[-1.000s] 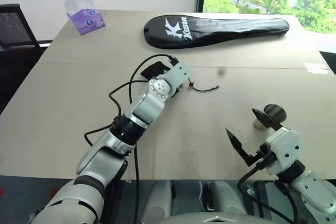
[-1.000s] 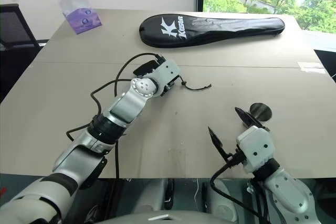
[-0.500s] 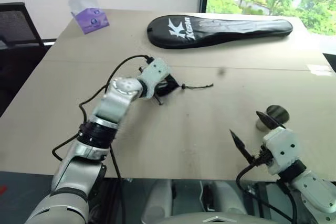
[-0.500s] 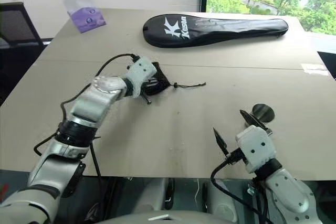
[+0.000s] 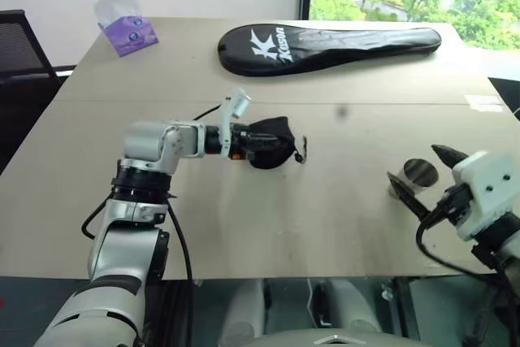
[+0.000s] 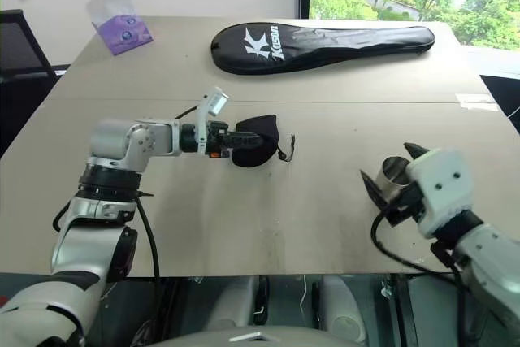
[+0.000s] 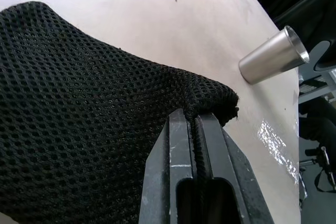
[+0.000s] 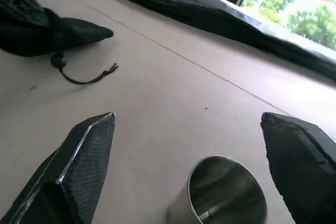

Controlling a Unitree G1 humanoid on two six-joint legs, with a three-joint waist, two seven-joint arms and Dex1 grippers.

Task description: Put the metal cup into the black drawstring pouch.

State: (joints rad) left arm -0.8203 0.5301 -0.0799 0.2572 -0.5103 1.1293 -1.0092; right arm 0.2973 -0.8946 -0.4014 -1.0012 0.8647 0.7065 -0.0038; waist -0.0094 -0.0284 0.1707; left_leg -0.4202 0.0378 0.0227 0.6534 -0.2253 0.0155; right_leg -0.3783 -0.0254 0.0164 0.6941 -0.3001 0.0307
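Presently left gripper pinches black drawstring pouch; right gripper, jaws wide, should straddle metal cup squarely before closing.

On the table, the pouch sits near centre, pinched in the left gripper at its nine o'clock. The cup stands well off at the pouch's four o'clock (between the right gripper's spread fingers). The racket cover lies at twelve, the tissue pack at ten.
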